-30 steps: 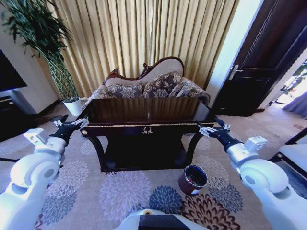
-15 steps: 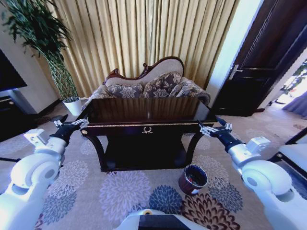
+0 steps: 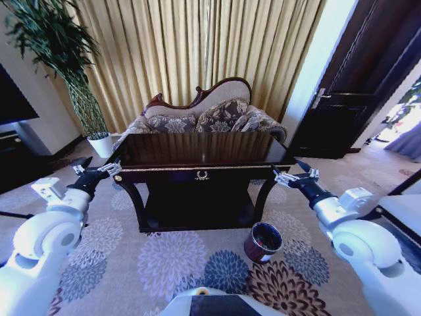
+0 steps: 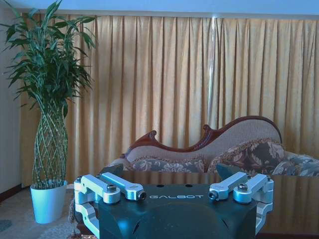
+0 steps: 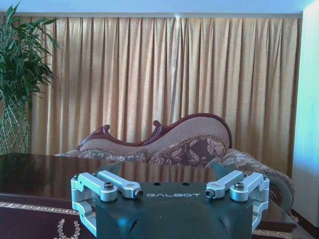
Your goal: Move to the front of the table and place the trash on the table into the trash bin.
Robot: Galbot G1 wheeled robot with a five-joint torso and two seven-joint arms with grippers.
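Observation:
The dark glossy table (image 3: 204,150) with gold trim and a front drawer stands straight ahead; its top also shows in the left wrist view (image 4: 294,199) and the right wrist view (image 5: 35,174). The trash is out of view; I see nothing on the reflective top. The maroon trash bin (image 3: 263,241) stands on the carpet by the table's front right leg. My left gripper (image 3: 92,170) hovers open off the table's front left corner, empty (image 4: 169,172). My right gripper (image 3: 296,174) hovers open off the front right corner, above and behind the bin, empty (image 5: 167,169).
A patterned sofa (image 3: 197,115) sits right behind the table, before gold curtains. A tall plant in a white pot (image 3: 100,146) stands at the back left, a dark cabinet (image 3: 13,158) at the left, a dark door (image 3: 355,99) at the right. Floral carpet (image 3: 164,260) lies open before the table.
The whole picture has shifted slightly, so the camera has moved a little. Both arms hold the same raised pose with open fingers.

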